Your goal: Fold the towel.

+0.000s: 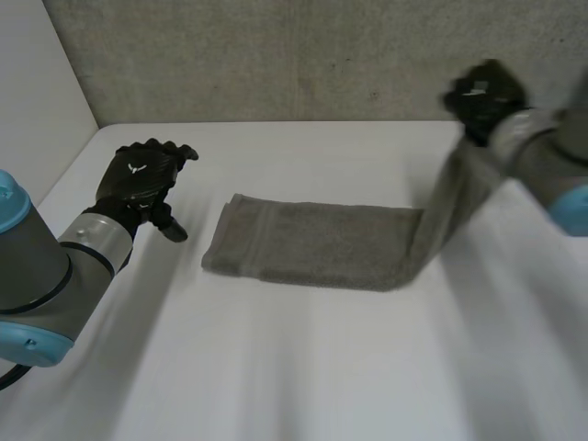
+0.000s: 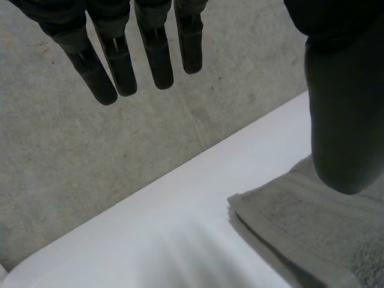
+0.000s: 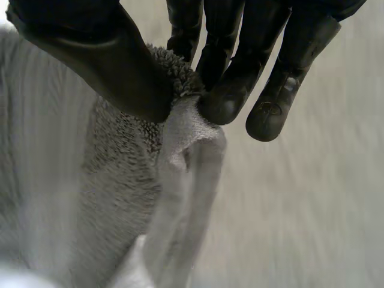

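A grey towel [image 1: 317, 243], folded into a long strip, lies across the middle of the white table [image 1: 303, 367]. Its right end rises off the table to my right hand [image 1: 484, 95], which is raised near the back wall. In the right wrist view that hand [image 3: 120, 66] pinches the towel's end [image 3: 180, 120] between thumb and fingers, and the cloth hangs down below it. My left hand [image 1: 140, 179] hovers open to the left of the towel's left end, apart from it. Seen from the left wrist, its straight fingers [image 2: 120, 60] point at the wall, with the towel's corner [image 2: 300, 222] under the thumb.
A grey concrete wall [image 1: 303, 55] runs along the table's far edge. A white panel [image 1: 37, 83] stands at the left. Bare tabletop lies in front of the towel.
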Controlling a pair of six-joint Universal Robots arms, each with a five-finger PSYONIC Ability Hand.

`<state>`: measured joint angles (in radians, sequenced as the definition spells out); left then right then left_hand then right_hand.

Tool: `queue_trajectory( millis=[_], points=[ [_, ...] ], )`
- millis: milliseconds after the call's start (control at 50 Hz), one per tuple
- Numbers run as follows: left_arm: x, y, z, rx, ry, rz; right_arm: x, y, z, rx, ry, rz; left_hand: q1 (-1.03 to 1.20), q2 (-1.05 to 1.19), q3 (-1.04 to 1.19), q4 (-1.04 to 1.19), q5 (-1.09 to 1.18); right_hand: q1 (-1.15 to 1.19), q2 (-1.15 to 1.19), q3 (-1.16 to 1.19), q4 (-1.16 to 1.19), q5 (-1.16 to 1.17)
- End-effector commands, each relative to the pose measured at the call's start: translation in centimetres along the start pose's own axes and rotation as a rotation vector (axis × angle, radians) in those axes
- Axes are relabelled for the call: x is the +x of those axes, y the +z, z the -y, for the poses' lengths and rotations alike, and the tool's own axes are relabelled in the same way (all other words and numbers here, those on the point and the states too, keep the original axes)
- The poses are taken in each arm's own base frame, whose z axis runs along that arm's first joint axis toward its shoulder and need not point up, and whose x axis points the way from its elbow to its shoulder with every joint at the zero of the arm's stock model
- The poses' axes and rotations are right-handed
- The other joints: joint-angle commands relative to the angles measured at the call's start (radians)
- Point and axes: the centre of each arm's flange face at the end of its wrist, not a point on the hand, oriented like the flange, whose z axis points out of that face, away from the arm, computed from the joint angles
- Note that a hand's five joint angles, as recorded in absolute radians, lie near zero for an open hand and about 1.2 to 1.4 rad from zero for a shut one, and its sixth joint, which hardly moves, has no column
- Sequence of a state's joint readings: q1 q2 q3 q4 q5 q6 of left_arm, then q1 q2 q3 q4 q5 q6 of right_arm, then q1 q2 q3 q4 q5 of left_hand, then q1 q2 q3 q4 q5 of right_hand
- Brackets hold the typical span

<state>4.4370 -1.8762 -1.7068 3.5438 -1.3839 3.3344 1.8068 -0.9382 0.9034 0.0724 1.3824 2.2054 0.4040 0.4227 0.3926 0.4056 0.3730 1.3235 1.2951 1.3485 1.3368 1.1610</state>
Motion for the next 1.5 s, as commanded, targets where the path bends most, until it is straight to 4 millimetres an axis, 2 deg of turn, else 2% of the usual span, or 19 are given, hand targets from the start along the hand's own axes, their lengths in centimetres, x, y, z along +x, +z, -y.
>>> queue_trajectory(
  millis=[20,60,80,120,260,300,340,360,460,520,560,660,800,940,1180,1220,1260,1280,1500],
  points=[
    [-0.6,0.1,0.2,0.004,0.032,0.022,-11.0,-0.1,8.8,0.300,-0.077,0.182,-0.111,-0.130,-0.100,-0.113,-0.255,0.073,0.101,0.048,0.059,0.061],
    [-1.7,0.2,0.1,0.001,0.032,0.051,-16.3,-0.9,11.0,0.420,-0.089,0.268,-0.126,-0.144,-0.114,-0.127,-0.269,0.073,0.101,0.048,0.059,0.061],
    [-1.7,0.2,0.1,0.001,0.032,0.051,-16.3,-1.0,11.0,0.421,-0.089,0.269,-0.126,-0.145,-0.115,-0.127,-0.269,0.073,0.101,0.048,0.059,0.061],
    [-2.4,0.3,-0.1,-0.004,0.029,0.070,-20.3,-2.0,12.7,0.502,-0.094,0.316,-0.126,-0.145,-0.115,-0.127,-0.269,0.073,0.101,0.048,0.059,0.061],
    [-2.6,0.3,-0.3,-0.013,0.027,0.075,-24.5,-3.0,13.5,0.541,-0.081,0.370,-0.132,-0.150,-0.120,-0.133,-0.275,0.073,0.101,0.048,0.059,0.061],
    [-2.6,0.3,-0.4,-0.013,0.027,0.076,-24.9,-3.3,13.5,0.545,-0.075,0.391,-0.138,-0.156,-0.126,-0.139,-0.281,-0.061,-0.033,-0.086,-0.075,-0.073],
    [-2.8,0.4,-0.4,-0.012,0.028,0.079,-25.3,-3.8,13.6,0.537,-0.025,0.425,-0.152,-0.171,-0.141,-0.154,-0.296,-1.048,-1.019,-1.073,-1.061,-1.060],
    [-2.8,0.4,-0.4,-0.012,0.028,0.079,-25.3,-3.8,13.6,0.536,-0.025,0.425,-0.152,-0.171,-0.141,-0.154,-0.296,-1.053,-1.025,-1.079,-1.067,-1.066],
    [-2.7,0.4,-0.4,-0.012,0.028,0.076,-22.9,-3.5,14.4,0.503,0.147,0.421,-0.164,-0.183,-0.153,-0.166,-0.308,-1.149,-1.121,-1.174,-1.162,-1.161],
    [-2.6,0.3,-0.4,-0.015,0.028,0.072,-19.5,-3.8,15.8,0.486,0.294,0.397,-0.164,-0.183,-0.153,-0.166,-0.308,-1.149,-1.121,-1.174,-1.162,-1.161],
    [-2.4,0.3,-0.5,-0.016,0.028,0.066,-15.8,-3.1,14.0,0.373,0.399,0.354,-0.164,-0.183,-0.153,-0.166,-0.308,-1.149,-1.121,-1.174,-1.162,-1.161],
    [-2.2,0.3,-0.4,-0.015,0.030,0.062,-12.7,-3.9,10.4,0.191,0.429,0.374,-0.164,-0.183,-0.153,-0.166,-0.308,-1.149,-1.121,-1.174,-1.162,-1.161],
    [-1.9,0.2,-0.5,-0.019,0.029,0.053,-14.5,-5.9,4.3,-0.067,0.451,0.481,-0.164,-0.183,-0.153,-0.166,-0.308,-1.149,-1.121,-1.174,-1.162,-1.161],
    [-1.2,0.1,-0.7,-0.021,0.032,0.034,-15.5,-6.5,-0.7,-0.157,0.525,0.444,-0.164,-0.183,-0.153,-0.166,-0.308,-0.801,-0.773,-0.826,-0.815,-0.813],
    [-0.7,-0.2,-1.3,-0.042,0.029,0.020,-16.6,-6.7,-1.9,-0.174,0.629,0.412,-0.164,-0.183,-0.153,-0.166,-0.308,-0.619,-0.591,-0.644,-0.633,-0.632],
    [-0.7,-0.2,-1.3,-0.043,0.029,0.019,-16.7,-6.7,-1.8,-0.170,0.627,0.409,-0.164,-0.183,-0.153,-0.166,-0.308,-0.455,-0.426,-0.480,-0.468,-0.467],
    [-0.6,-0.2,-1.4,-0.045,0.027,0.019,-16.5,-6.4,-2.1,-0.165,0.621,0.374,-0.164,-0.183,-0.153,-0.166,-0.308,0.070,0.098,0.045,0.056,0.058],
    [-0.6,-0.2,-1.4,-0.045,0.027,0.019,-16.5,-6.4,-2.1,-0.165,0.621,0.374,-0.164,-0.183,-0.153,-0.166,-0.308,0.073,0.101,0.048,0.059,0.061],
    [-0.7,-0.2,-1.1,-0.036,0.027,0.023,-9.8,-6.3,-1.3,-0.117,0.371,0.166,-0.164,-0.183,-0.153,-0.166,-0.308,0.073,0.101,0.048,0.059,0.061]
  ],
)
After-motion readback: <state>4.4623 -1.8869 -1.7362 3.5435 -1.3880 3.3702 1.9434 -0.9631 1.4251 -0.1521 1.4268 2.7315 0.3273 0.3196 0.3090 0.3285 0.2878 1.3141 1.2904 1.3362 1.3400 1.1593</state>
